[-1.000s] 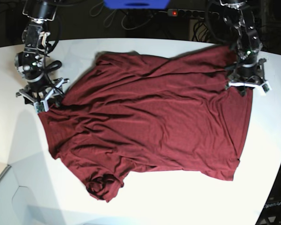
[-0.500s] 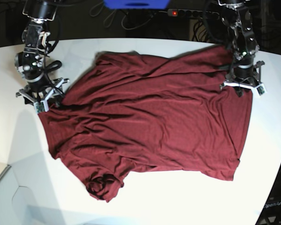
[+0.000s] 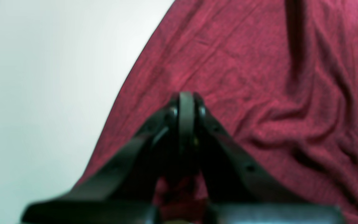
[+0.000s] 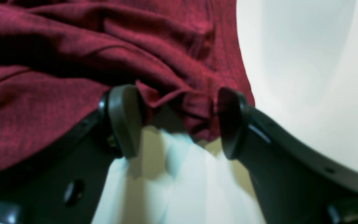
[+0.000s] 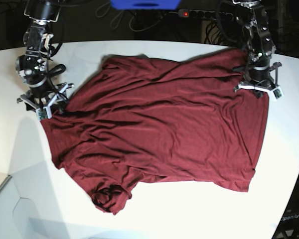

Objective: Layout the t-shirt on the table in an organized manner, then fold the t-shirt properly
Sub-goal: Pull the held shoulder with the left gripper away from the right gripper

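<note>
the left pincer [image 3: 186, 102] has its two black fingers pressed together tip to tip, with a bit of dark red cloth showing low between them, so it is pinched shut on the t-shirt [image 5: 159, 129]. in the base view this left pincer [image 5: 257, 88] stands on the shirt's far right corner, just inside the shirt's edge. the right pincer [image 4: 179, 121] stands wide apart, its rounded pads [image 4: 124, 119] on either side of a bunched corner of the shirt [image 4: 104, 56]; the cloth lies between the pads without being squeezed, and whether it touches them is hard to tell. in the base view the right pincer [image 5: 42, 102] sits at the shirt's left edge.

the shirt lies spread but wrinkled on the white counter [image 5: 199, 214], filling most of its middle. its lower left corner is crumpled into a small bunch, and its right edge runs down toward the counter's curved rim. bare counter [image 3: 42, 93] shows beside the shirt [image 3: 259, 93] in the left wrist view. beyond the counter's far edge, behind the shirt, a power strip [image 5: 204, 14] with a red light lies among cables.
</note>
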